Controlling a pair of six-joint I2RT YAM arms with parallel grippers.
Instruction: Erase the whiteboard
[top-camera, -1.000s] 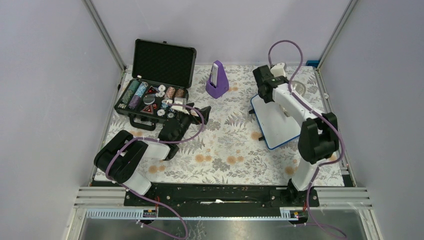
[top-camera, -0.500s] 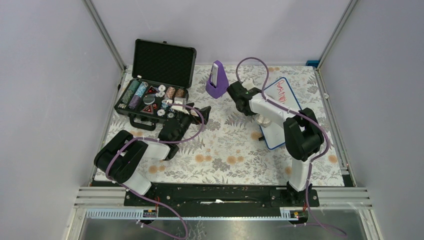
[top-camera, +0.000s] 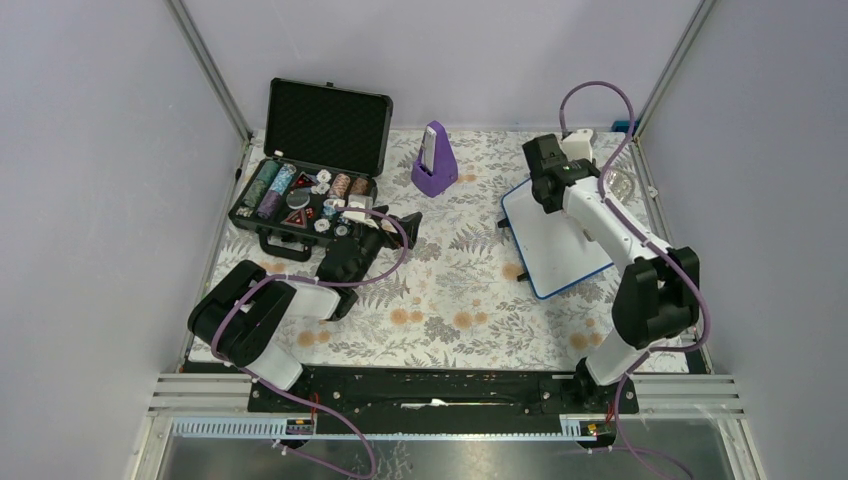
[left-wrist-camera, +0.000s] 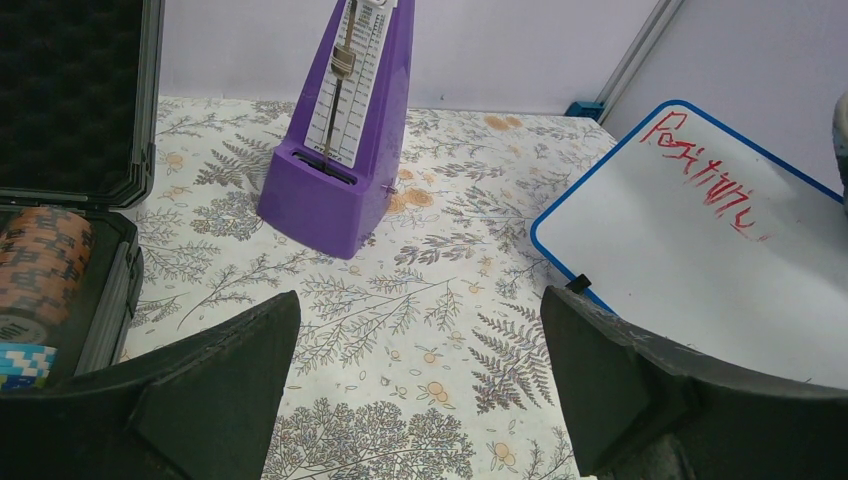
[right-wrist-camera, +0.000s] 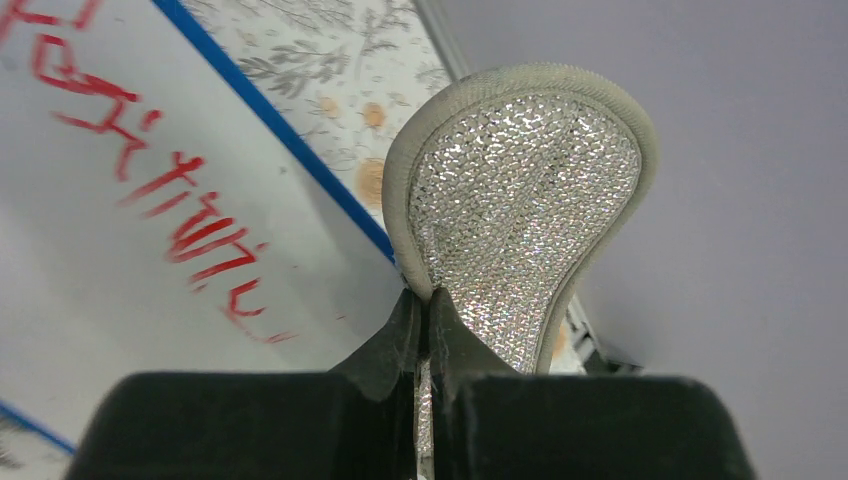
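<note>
You are pinching the pale, silvery mesh cloth pad (right-wrist-camera: 520, 200) in your closed right gripper (right-wrist-camera: 428, 305), freeing its face for wiping the red-lettered, blue-rimmed whiteboard (top-camera: 555, 245) lying at far right; your left gripper (left-wrist-camera: 418, 305) is idling wide open, empty.

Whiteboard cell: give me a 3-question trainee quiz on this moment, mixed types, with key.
1. True or false: the whiteboard is already wiped clean.
2. The right gripper is shut on: A) the glittery cloth pad; B) a marker; C) nothing.
3. Which gripper stands open?
Key: 1 false, red writing remains. 2 A. 3 the left gripper.
</note>
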